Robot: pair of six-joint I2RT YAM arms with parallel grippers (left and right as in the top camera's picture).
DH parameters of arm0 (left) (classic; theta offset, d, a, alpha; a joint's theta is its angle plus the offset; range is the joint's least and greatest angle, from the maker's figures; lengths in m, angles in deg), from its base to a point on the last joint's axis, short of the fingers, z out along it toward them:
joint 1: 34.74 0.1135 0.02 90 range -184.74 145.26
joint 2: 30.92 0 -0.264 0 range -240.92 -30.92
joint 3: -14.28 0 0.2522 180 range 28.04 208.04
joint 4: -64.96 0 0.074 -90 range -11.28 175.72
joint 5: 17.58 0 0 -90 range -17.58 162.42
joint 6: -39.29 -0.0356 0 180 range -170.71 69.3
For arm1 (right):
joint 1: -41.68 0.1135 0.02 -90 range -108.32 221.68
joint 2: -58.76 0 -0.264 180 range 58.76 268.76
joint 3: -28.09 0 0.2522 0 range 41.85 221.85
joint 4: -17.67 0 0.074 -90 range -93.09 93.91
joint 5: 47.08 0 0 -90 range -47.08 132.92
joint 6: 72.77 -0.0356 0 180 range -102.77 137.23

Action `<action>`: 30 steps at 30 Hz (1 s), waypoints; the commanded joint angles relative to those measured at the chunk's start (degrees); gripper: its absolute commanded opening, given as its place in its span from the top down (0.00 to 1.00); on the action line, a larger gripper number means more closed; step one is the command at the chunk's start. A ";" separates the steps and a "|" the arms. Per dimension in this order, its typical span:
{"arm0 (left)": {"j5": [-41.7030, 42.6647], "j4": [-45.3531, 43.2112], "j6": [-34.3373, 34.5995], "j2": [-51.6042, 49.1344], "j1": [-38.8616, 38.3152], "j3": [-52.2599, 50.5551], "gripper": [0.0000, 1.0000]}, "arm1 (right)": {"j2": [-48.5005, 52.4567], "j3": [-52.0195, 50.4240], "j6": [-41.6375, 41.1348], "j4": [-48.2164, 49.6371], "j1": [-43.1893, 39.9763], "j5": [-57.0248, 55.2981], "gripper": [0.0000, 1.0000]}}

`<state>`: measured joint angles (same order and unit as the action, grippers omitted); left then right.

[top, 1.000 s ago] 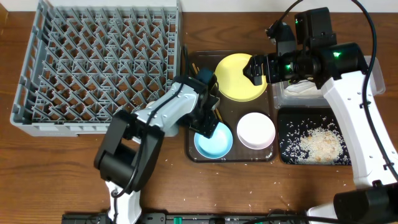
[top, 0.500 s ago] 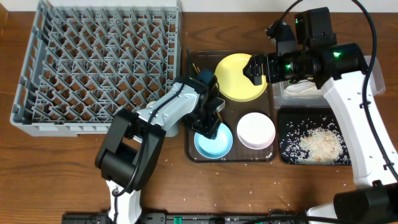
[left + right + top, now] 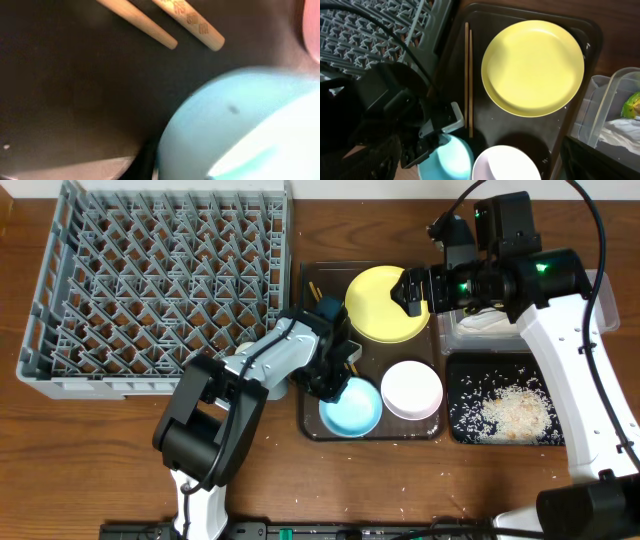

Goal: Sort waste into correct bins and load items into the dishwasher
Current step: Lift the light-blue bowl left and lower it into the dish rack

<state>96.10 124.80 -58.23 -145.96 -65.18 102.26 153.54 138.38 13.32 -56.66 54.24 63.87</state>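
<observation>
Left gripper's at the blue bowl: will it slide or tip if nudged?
The blue bowl looks smooth and rigid, so it probably slides on the slick dark tray. Its rounded wall suggests it may tilt if gripped by one rim.

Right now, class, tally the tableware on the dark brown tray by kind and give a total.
Plates: 1, the yellow plate
Bowls: 2, the blue bowl and the white bowl
Chopsticks: 2
Total: 5

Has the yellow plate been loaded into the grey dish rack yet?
No, the yellow plate lies flat on the dark brown tray, to the right of the grey dish rack.
</observation>
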 commanded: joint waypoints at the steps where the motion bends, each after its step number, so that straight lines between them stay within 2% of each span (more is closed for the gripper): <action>1: -0.31 0.04 -0.35 -0.68 0.09 -0.72 0.92 | -0.24 0.00 -0.85 0.35 0.11 -0.11 0.01; 11: 1.95 2.25 2.34 4.72 0.68 0.26 0.93 | -2.93 0.13 -2.29 1.90 -1.44 1.40 0.04; 20: 0.76 1.73 6.91 20.59 5.05 0.55 0.93 | -8.24 0.13 -2.91 2.25 -8.98 0.87 0.01; 24: -11.26 -0.68 12.79 27.69 8.33 0.55 0.93 | -8.02 0.11 -2.89 1.36 -10.36 0.87 0.01; 30: -36.83 -6.03 19.37 32.48 11.82 0.55 0.92 | -7.89 0.11 -2.89 0.94 -10.27 0.90 0.01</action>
<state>78.44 120.32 -44.57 -114.69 -54.73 102.00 145.54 138.38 11.12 -55.48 44.43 64.72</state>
